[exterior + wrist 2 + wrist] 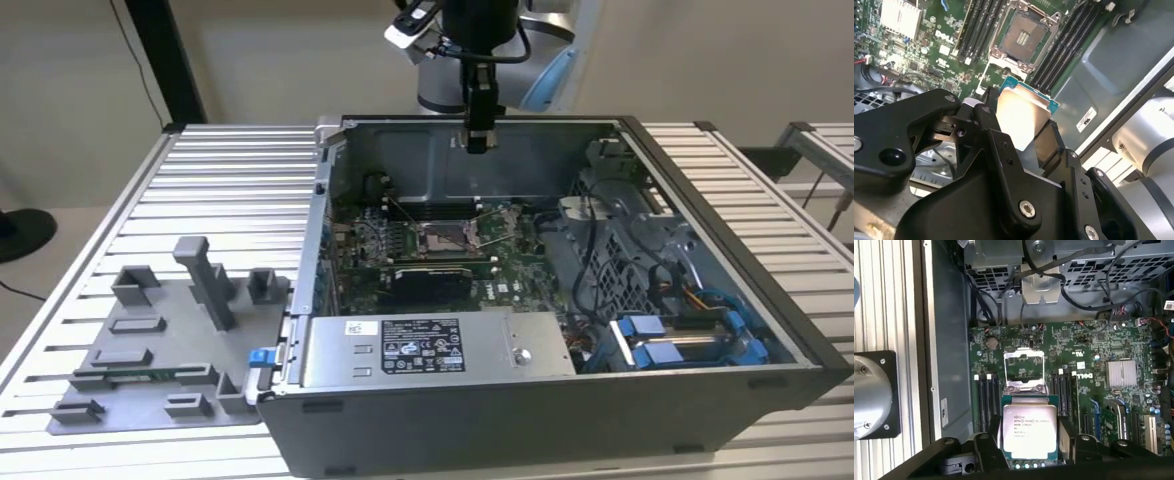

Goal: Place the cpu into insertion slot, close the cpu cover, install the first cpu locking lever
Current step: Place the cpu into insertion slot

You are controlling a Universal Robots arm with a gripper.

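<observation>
In the exterior view the gripper point(477, 140) hangs over the far side of the open computer case point(534, 425). It is well above the socket point(447, 238), which sits in the middle of the green board point(354, 245). The case stands on a ribbed metal table point(227, 180). A grey parts tray point(134, 350) lies at the exterior view's left and the power supply point(420, 345) runs along the near side. Cables crowd the exterior view's right of the case, and pale walls stand behind.

In the second wrist view the fingers point(986, 117) are clamped on the chip point(1024, 112) by two opposite edges, holding it clear of the board. The socket point(1021, 40) lies beyond it with its dark pin field uncovered.

In the first wrist view the chip point(1029, 432) faces silvery side up and looks roughly square to the socket point(1024, 371). The socket sits between the rows of memory slots point(985, 395).

The pin field looks delicate, so the chip should probably stay level and be centred over the socket while still high. It should then go straight down with no sideways sliding. Its edges need to match the socket's rim before it touches. The grip should give way only once the chip rests flat. The case walls and the memory slots leave little room beside the fingers, so a steep, steady descent seems safest.
</observation>
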